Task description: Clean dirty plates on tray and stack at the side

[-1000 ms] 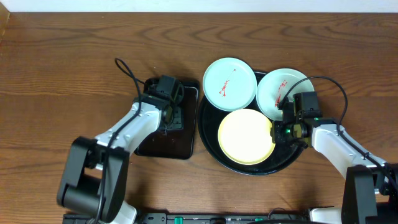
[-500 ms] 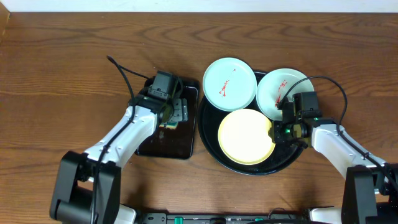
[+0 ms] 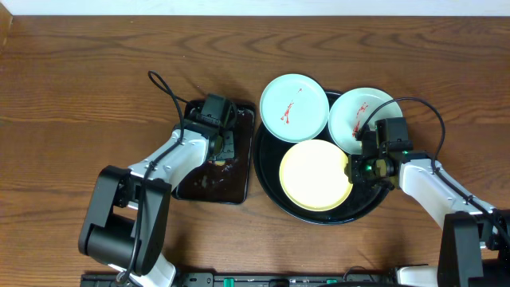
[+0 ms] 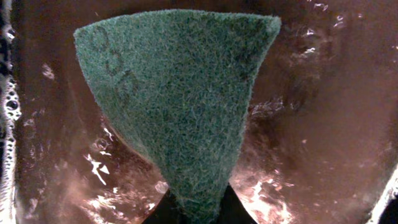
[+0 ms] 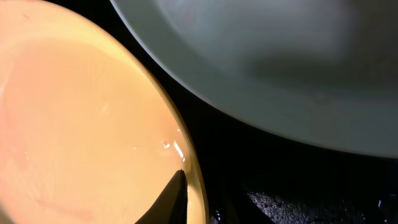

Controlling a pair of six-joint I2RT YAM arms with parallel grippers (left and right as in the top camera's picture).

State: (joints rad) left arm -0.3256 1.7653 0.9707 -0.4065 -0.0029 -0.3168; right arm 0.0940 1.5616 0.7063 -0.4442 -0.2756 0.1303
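The pale yellow plate (image 3: 315, 175) lies in the front of the round black tray (image 3: 319, 218) and looks free of smears. My right gripper (image 3: 353, 167) is partly open at its right rim, one finger inside the plate (image 5: 81, 124) and one outside, gripper (image 5: 202, 199). Two pale blue-white plates (image 3: 293, 107) (image 3: 358, 115) with red smears rest on the tray's far side; one fills the top of the right wrist view (image 5: 280, 62). My left gripper (image 3: 217, 142) is low over the small rectangular tray, shut on the green sponge (image 4: 180, 93), gripper (image 4: 196, 206).
The rectangular black tray (image 3: 203, 187) sits just left of the round tray, and its wet bottom (image 4: 323, 124) glistens with foam. Bare wooden table (image 3: 80, 96) stretches left and behind. The right arm's cable loops over the rear right plate.
My left gripper has closed on the green sponge and shifted slightly within the rectangular tray. The right gripper and all three plates have stayed put.
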